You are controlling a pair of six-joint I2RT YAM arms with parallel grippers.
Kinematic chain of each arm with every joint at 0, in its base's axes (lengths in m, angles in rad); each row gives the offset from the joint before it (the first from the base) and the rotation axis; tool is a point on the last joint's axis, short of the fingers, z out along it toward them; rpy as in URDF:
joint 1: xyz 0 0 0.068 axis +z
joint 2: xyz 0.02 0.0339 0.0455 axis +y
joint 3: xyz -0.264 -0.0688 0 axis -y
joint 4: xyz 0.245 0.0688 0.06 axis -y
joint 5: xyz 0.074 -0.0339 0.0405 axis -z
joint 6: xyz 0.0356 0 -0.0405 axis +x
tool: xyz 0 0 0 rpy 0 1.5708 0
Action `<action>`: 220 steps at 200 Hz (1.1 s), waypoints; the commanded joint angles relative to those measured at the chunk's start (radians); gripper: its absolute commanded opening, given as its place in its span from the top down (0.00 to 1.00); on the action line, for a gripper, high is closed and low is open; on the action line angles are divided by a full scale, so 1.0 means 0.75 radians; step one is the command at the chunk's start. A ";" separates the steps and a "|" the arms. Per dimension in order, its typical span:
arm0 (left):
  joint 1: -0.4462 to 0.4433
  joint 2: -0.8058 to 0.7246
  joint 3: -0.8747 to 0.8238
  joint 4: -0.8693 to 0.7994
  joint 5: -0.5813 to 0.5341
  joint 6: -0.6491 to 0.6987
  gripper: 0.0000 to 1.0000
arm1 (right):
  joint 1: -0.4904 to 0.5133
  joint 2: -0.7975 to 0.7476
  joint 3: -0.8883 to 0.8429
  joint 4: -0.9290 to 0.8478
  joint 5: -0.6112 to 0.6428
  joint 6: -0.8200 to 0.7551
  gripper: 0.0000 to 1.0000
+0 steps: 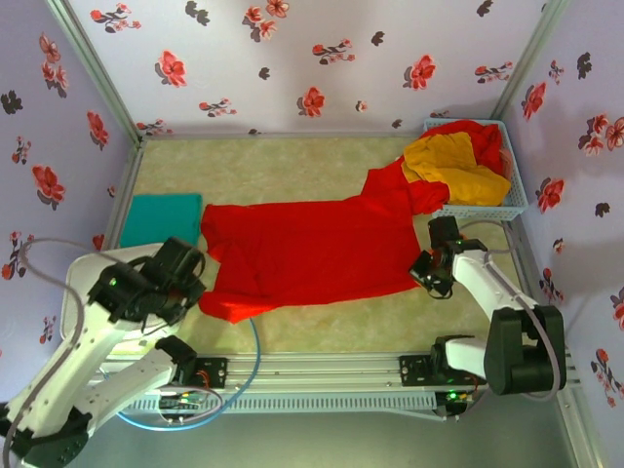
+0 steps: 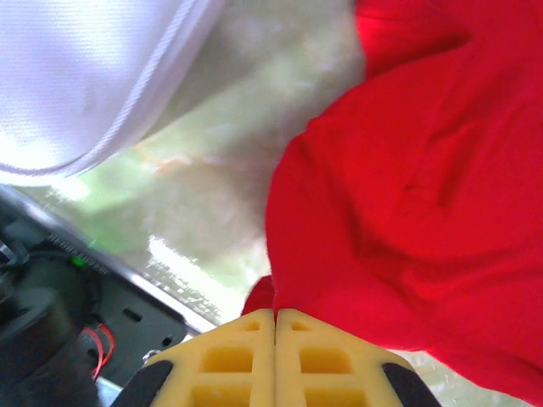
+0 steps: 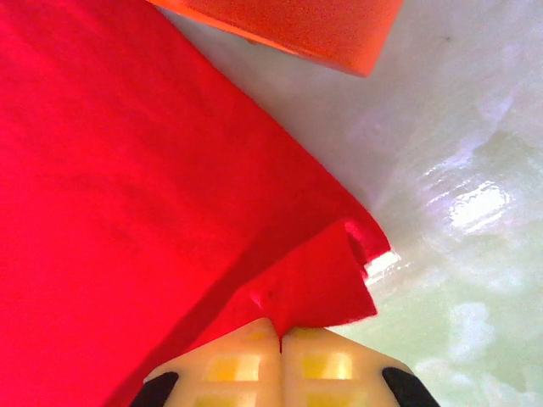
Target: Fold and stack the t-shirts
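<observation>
A bright red t-shirt [image 1: 302, 249] lies spread across the middle of the table, one end trailing up to the basket. My left gripper [image 1: 200, 288] is shut on its near left edge; the left wrist view has the yellow fingers [image 2: 229, 356] pressed together with red cloth [image 2: 407, 195] pinched at their tips. My right gripper [image 1: 421, 268] is shut on the shirt's near right corner [image 3: 322, 297], a flap of cloth clamped between its fingers [image 3: 229, 365]. A folded teal-green t-shirt [image 1: 162, 218] lies flat at the far left. A mustard-yellow t-shirt [image 1: 453, 164] and another red one [image 1: 483, 136] are heaped in the basket.
The pale blue mesh basket [image 1: 487, 207] stands at the back right against the floral wall. A white tray edge [image 2: 76, 85] lies under my left arm at the near left. The metal rail [image 1: 322, 375] with both arm bases runs along the near edge.
</observation>
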 commanded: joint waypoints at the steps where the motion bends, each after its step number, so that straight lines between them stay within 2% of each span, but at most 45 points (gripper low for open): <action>1: 0.051 0.085 0.098 0.116 -0.044 0.194 1.00 | -0.005 -0.055 0.076 -0.102 0.041 -0.026 1.00; 40: 0.248 0.213 0.168 0.245 0.119 0.433 1.00 | -0.007 0.001 0.207 -0.146 0.011 -0.083 1.00; 85: 0.358 0.349 0.234 0.388 0.201 0.583 1.00 | -0.015 0.164 0.356 -0.105 -0.016 -0.129 1.00; 143: 0.437 0.545 0.336 0.446 0.226 0.752 1.00 | -0.027 0.432 0.521 -0.035 -0.059 -0.163 1.00; 220: 0.535 0.798 0.454 0.482 0.231 0.888 1.00 | -0.071 0.616 0.642 0.018 -0.044 -0.146 1.00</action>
